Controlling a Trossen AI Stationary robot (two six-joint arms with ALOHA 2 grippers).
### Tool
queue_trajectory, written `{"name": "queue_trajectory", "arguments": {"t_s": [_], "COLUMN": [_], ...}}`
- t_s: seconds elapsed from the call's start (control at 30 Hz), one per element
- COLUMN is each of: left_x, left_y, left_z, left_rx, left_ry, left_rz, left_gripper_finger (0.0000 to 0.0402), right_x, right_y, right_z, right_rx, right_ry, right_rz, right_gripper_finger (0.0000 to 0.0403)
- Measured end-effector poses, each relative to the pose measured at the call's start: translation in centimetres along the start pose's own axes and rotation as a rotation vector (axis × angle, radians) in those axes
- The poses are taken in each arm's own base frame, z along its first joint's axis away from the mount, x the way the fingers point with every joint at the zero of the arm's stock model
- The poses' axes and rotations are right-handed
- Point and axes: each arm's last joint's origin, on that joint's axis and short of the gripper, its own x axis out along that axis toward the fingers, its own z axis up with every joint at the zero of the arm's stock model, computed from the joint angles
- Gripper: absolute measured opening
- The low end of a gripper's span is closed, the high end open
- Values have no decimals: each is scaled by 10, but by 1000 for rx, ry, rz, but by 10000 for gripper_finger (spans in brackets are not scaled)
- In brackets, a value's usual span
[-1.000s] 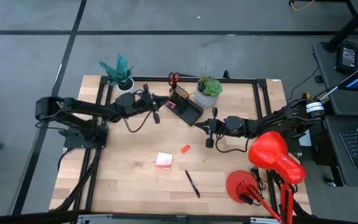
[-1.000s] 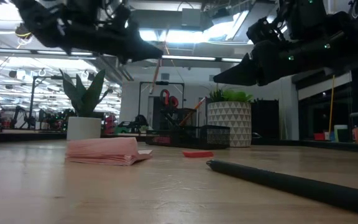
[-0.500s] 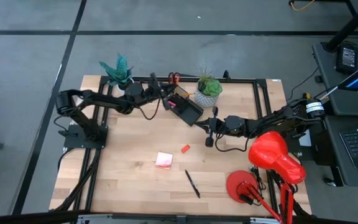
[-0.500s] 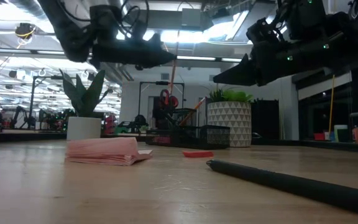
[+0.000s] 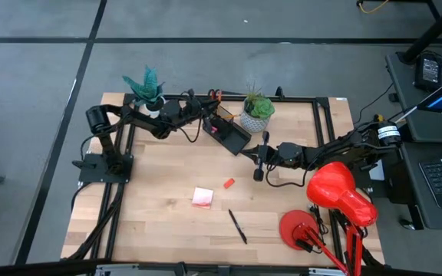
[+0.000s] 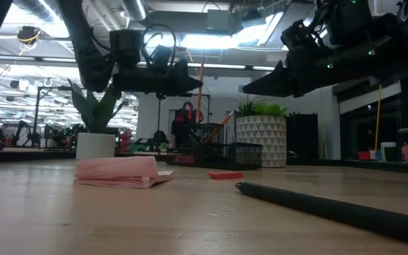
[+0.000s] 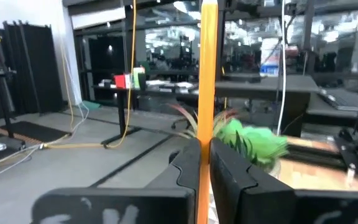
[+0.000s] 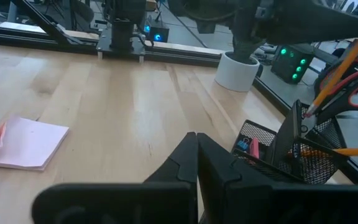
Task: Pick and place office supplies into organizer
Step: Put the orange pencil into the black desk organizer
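Wooden tabletop fills mid-frame. Upper centre, the left gripper pinches an orange pencil upright beside the black organizer. Centre-right, the right gripper hangs closed, empty, below the organizer.

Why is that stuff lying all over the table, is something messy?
A bit: the pink sticky pad, a red eraser and a black pen lie scattered mid-table, apart from the black organizer at the back.
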Motion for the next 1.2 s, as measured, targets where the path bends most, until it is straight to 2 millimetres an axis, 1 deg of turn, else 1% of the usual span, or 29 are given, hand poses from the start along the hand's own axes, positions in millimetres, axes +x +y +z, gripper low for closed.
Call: {"name": "queue_trajectory", "arguments": {"t_s": [0.1, 0.3, 0.47, 0.93, 1.2], "left_x": [0, 0, -1, -1, -2], "left_y": [2, 2, 2, 1, 0], "left_z": [-3, -9, -17, -19, -25], "left_rx": [-13, -17, -17, -26, -36], "left_ry": [2, 64, 148, 172, 235], "left_rz": [5, 8, 10, -42, -76], "left_gripper_finger": [18, 18, 18, 18, 17], "right_x": [0, 0, 0, 0, 0], "right_y": [0, 0, 0, 0, 0], "right_z": [0, 0, 0, 0, 0], "right_rx": [0, 0, 26, 26, 27], "right_ry": [0, 0, 0, -1, -3], "right_rz": [0, 0, 0, 1, 1], "right_gripper_finger": [8, 8, 8, 8, 8]}}
